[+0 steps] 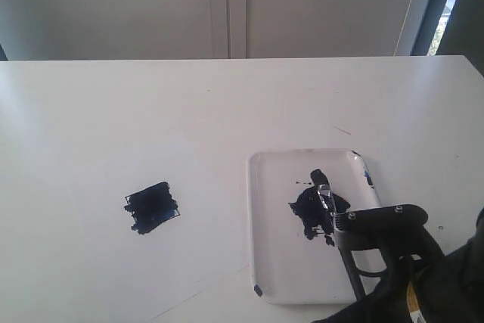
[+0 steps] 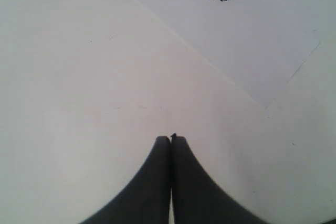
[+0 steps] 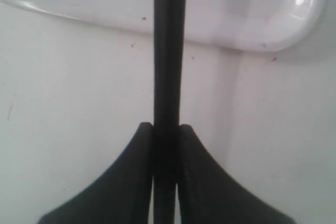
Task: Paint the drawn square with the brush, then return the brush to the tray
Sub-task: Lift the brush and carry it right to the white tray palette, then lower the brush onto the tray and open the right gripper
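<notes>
Black right gripper, nearest, pinched the slim black-handled brush, which crossed a dark blue paint blob in the glossy white tray. The white table met pale wall panels behind. The left wrist view alone showed the left gripper, pressed together and empty. The blotchy blue drawn square lay left of the tray.
</notes>
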`<control>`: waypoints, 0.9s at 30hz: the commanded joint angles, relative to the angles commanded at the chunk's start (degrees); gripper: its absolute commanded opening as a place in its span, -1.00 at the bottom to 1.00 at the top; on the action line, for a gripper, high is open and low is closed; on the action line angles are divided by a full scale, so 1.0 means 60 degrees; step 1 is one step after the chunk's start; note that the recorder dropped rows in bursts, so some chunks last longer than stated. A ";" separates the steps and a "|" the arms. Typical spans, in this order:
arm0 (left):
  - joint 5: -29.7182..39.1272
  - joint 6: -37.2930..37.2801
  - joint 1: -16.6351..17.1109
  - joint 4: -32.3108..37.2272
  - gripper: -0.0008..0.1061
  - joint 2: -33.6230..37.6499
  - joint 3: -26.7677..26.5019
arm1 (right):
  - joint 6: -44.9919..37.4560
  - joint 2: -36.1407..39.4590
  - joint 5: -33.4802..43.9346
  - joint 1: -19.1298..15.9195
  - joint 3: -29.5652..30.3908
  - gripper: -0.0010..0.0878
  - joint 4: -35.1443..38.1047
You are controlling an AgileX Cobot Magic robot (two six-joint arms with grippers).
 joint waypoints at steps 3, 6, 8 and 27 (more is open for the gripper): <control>0.0000 0.0000 0.0000 -0.0110 -0.99 -0.0133 0.0078 | 0.0173 0.0021 -0.0023 0.0000 0.0000 -0.98 -0.0017; 0.0000 0.0068 0.0000 -0.0221 -0.99 -0.0133 0.0078 | 0.0215 0.0021 -0.0038 0.0000 0.0000 -0.98 -0.0018; 0.0000 0.0068 0.0000 -0.0221 -0.99 -0.0133 0.0078 | 0.0215 0.0021 -0.0038 0.0000 0.0000 -0.98 -0.0018; -0.0055 0.0068 0.0000 -0.0365 -0.99 -0.0363 0.0078 | 0.0226 0.0501 0.0396 0.0000 0.0000 -0.98 -0.0245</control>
